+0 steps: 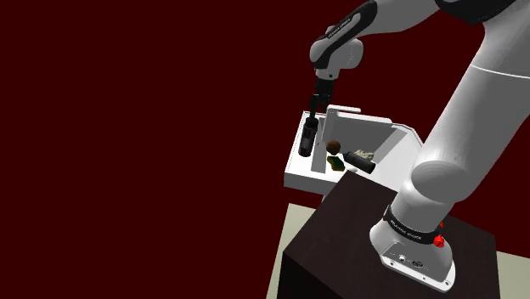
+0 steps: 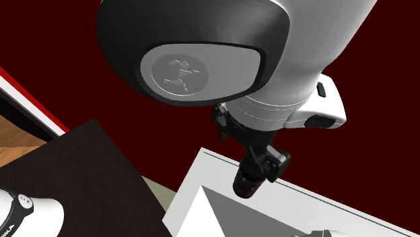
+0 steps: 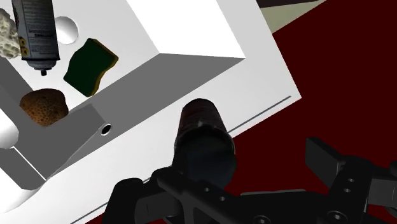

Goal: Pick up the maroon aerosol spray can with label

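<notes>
Notably, second exterior view shows tool (image 2: 261,163) open at can (image 2: 248,183).

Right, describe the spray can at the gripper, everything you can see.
The spray can is a dark, maroon-brown cylinder with a ribbed band near its lower end; no label can be read. It is roughly upright, upper end at the open black gripper, at the edge of the white sink unit. Whether its lower end touches that surface cannot be told.
</notes>
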Controlling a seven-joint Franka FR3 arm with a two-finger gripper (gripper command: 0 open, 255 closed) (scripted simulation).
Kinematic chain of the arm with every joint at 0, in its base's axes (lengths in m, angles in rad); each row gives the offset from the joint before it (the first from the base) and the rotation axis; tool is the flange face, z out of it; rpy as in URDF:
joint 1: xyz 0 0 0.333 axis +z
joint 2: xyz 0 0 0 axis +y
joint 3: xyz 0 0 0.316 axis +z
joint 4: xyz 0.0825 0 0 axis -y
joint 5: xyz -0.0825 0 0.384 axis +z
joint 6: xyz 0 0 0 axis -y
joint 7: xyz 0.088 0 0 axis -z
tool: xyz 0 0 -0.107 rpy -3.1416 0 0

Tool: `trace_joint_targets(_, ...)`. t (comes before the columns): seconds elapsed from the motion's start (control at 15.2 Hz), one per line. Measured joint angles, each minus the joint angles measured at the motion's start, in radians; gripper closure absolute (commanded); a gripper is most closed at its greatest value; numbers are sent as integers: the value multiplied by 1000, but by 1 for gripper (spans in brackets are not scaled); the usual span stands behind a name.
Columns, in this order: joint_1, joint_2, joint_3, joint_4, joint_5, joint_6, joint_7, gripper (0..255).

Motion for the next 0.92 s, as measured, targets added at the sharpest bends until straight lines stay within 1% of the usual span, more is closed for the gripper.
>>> trace_joint_targets(0.2,-18,115,-11,74,76,25,-78,0)
trace_joint_targets(0.73,-33,199,2,52,143,118,-135,0)
trace_joint_targets(0.79,-33,202,3,50,146,122,-136,255)
trace_joint_targets(0.92,-34,204,3,51,148,125,-138,255)
